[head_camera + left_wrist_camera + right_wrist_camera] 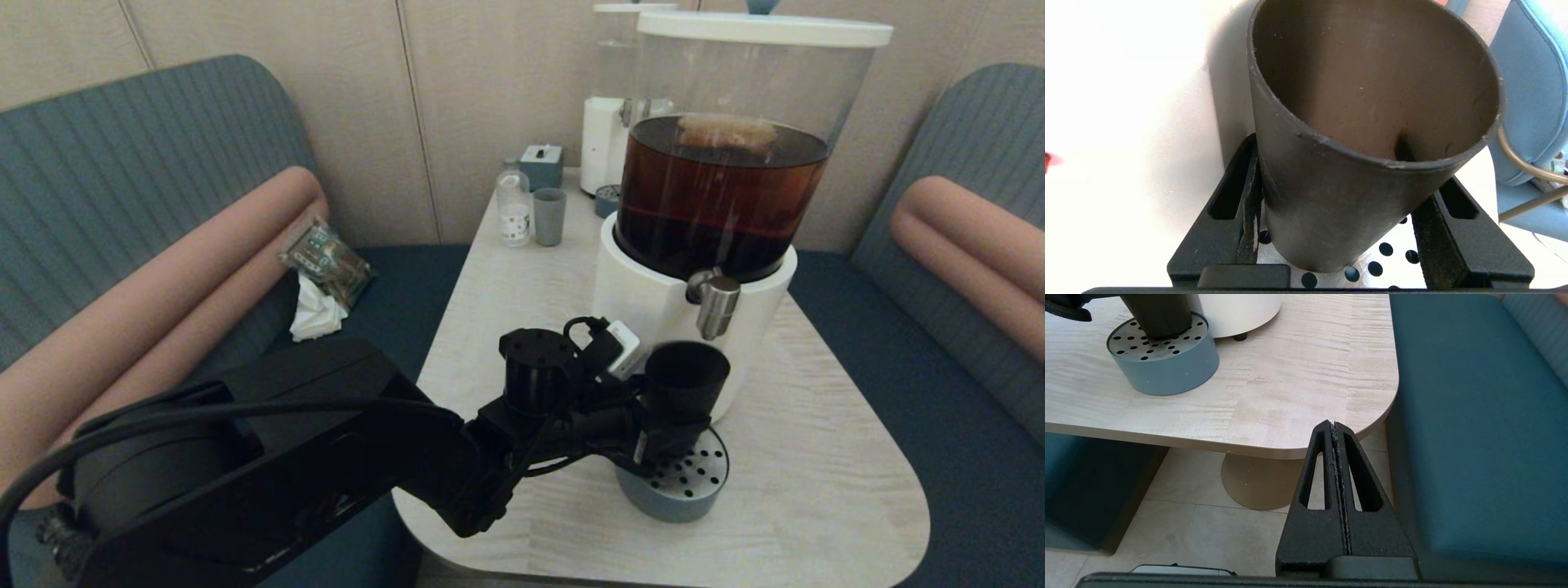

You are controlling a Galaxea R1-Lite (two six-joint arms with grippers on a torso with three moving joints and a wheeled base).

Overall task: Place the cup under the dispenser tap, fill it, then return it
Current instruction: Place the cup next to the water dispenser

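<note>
The matte black, slightly tapered cup (684, 384) stands upright on the perforated steel top of the round grey-blue drip tray (679, 490), which sits on the pale wood-grain tabletop (816, 457) against the white base of the large clear-tank dispenser (718, 163) holding dark brown liquid. The short brushed-steel dispenser tap (718, 306) hangs above the cup's far rim, a little to the right of its centre as the head camera sees it.

The left gripper (1339, 228) reaches in from the side at the cup's lower body, its two black fingers (1229, 228) flanking the wall. In the left wrist view they lie right at the cup's sides, gripping it. The right gripper (1336, 490) hangs parked off the tabletop's corner, above the floor, its fingers pressed together on nothing.

How full the cup is cannot be told, but the step in hand seems to be taking hold of it to return it, with filling already done. The next move calls for lifting the cup off the tray and carrying it away from the tap while keeping it from tipping.
</note>
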